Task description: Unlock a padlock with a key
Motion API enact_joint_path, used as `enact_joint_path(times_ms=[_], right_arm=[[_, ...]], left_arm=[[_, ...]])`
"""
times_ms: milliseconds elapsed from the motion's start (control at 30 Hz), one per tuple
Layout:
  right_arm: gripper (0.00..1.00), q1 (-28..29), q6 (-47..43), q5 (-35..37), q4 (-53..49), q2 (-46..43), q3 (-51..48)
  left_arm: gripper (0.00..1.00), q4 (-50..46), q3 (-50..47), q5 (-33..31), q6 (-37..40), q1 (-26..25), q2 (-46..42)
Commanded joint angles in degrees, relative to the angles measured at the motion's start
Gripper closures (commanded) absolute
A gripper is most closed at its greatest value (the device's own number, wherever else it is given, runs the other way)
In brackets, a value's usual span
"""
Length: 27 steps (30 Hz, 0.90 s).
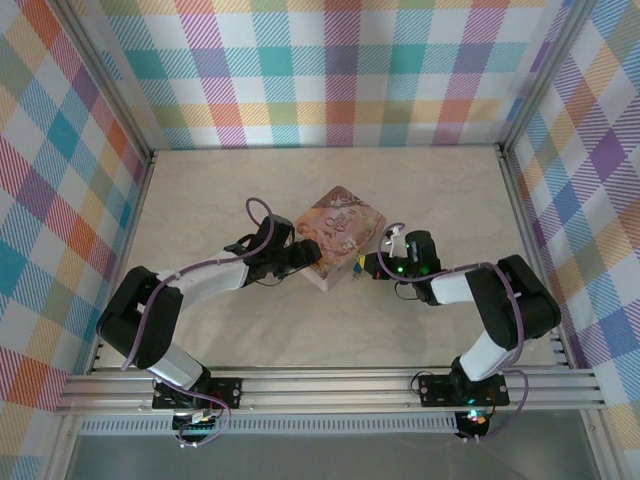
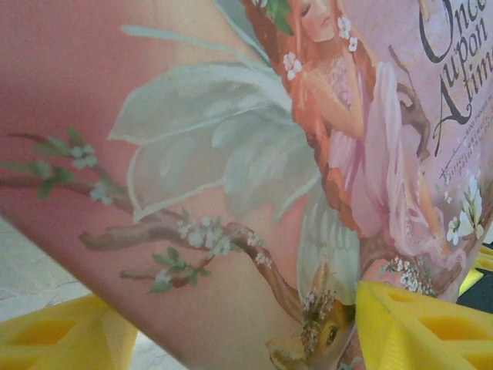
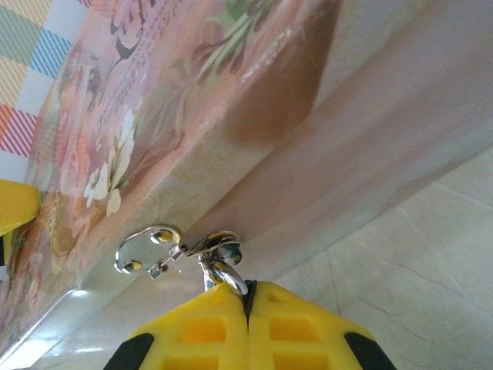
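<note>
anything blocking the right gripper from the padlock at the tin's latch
nothing visible: the right gripper, shut, sits right at the silver metal latch on the pink illustrated tin box, touching a thin metal loop there; the padlock's body can't be made out

The pink tin box (image 1: 338, 228) is sitting mid-table, turned cornerwise to the walls. Its lid is showing a red-haired fairy, pale blossom and dark script lettering. A silver hasp plate (image 3: 148, 248) is sitting on its front wall. The pale marbled tabletop (image 1: 200, 190) is bearing it. Checked pastel panels (image 1: 340, 70) are enclosing three sides. An aluminium rail (image 1: 330, 385) is running along the near edge.
</note>
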Motion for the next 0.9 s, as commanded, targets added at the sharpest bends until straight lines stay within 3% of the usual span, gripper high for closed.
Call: enact_joint_path(times_ms=[0,533,867], right_arm=[[1.00,-1.1,-1.3,1.8,-2.6,-2.5,3.8],[1.00,-2.6,11.7,-1.0,-2.5,-2.4,6.0],[1.00,-3.3,13.0,-0.1,-3.6,-2.2,6.9]], left_arm=[[0.28,-11.0,-4.3,-1.3,0.2,-1.7,1.6],[0.28,-9.9,-6.0,-1.5,-1.1,-2.7,1.3],[0.28,-9.9,-6.5,-2.1,-1.3,-2.6,0.9]])
